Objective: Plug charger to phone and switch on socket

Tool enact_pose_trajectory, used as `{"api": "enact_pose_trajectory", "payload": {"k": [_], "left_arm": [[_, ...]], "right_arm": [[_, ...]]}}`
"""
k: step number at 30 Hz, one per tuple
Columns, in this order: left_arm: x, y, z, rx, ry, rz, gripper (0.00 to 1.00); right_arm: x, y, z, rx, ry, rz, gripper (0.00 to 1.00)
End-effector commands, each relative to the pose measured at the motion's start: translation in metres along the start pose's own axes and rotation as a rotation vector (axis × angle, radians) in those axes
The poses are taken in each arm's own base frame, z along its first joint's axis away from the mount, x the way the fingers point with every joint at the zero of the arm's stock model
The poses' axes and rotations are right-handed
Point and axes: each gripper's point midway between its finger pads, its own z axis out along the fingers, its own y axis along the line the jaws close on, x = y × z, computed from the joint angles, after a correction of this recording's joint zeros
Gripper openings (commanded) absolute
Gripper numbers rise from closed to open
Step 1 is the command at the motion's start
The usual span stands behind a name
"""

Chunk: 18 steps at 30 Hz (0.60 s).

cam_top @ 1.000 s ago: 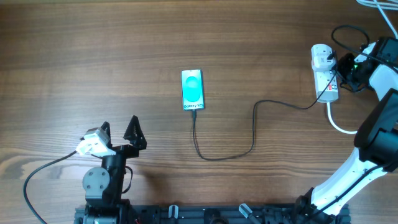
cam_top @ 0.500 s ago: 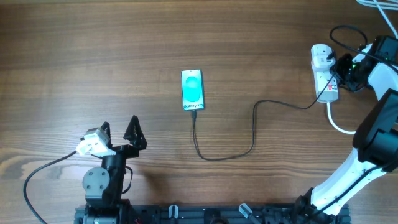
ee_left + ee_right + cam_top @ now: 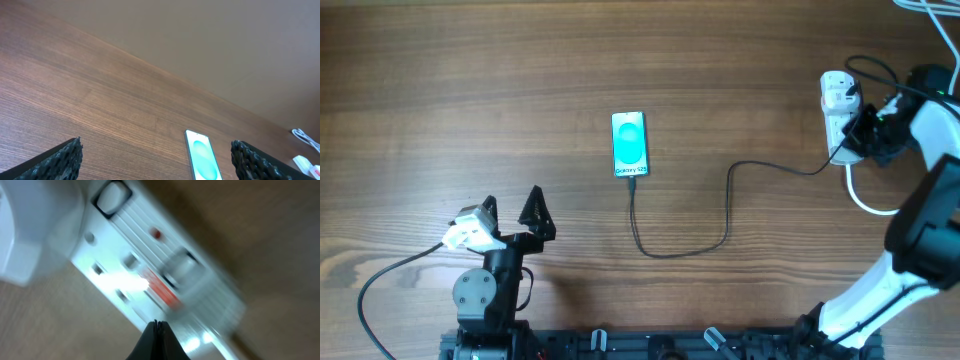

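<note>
The phone [image 3: 629, 144] lies flat at the table's middle, teal screen up; it also shows in the left wrist view [image 3: 202, 161]. The thin black charger cable [image 3: 727, 205] runs from the phone's near end in a loop to the white socket [image 3: 837, 112] at the far right. My right gripper [image 3: 865, 131] is shut and empty, its tips over the socket's near end. In the blurred right wrist view the shut tips [image 3: 157, 330] sit just above the socket [image 3: 150, 265], near its red switch [image 3: 161, 291]. My left gripper [image 3: 510, 208] is open and empty at the front left.
A thick white cord [image 3: 861, 197] leaves the socket's near end toward the right arm. A white plug block [image 3: 834, 88] sits on the socket's far end. More white cable [image 3: 925, 12] lies at the top right corner.
My right gripper has moved left and toward the front, down over the socket's near end, now covering the red marking. The left arm, phone and cable have not moved.
</note>
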Motion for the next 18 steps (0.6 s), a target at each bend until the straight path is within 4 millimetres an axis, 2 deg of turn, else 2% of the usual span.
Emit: {"api": "enact_pose_trajectory", "payload": {"k": [1, 5, 6, 10, 13, 16, 18], "left_arm": [[0.001, -0.001, 0.000, 0.010, -0.001, 0.016, 1.00], [0.001, -0.001, 0.000, 0.010, -0.001, 0.016, 1.00], [0.001, -0.001, 0.000, 0.010, -0.001, 0.016, 1.00], [0.001, -0.001, 0.000, 0.010, -0.001, 0.016, 1.00], [0.001, -0.001, 0.000, 0.010, -0.001, 0.016, 1.00], [0.001, -0.001, 0.000, 0.010, -0.001, 0.016, 1.00], [0.001, -0.001, 0.000, 0.010, -0.001, 0.016, 1.00]], "right_arm": [[-0.008, 0.016, -0.092, -0.018, -0.211, -0.142, 0.04], [0.020, 0.035, -0.179, -0.101, -0.363, -0.241, 0.04], [0.040, 0.045, -0.211, -0.164, -0.416, -0.298, 0.04], [0.097, 0.065, -0.278, -0.313, -0.538, -0.479, 0.04], [0.145, 0.073, -0.312, -0.399, -0.621, -0.651, 0.04], [0.192, 0.069, -0.332, -0.439, -0.706, -0.797, 0.04], [0.218, 0.065, -0.337, -0.455, -0.748, -0.879, 0.04]]}}
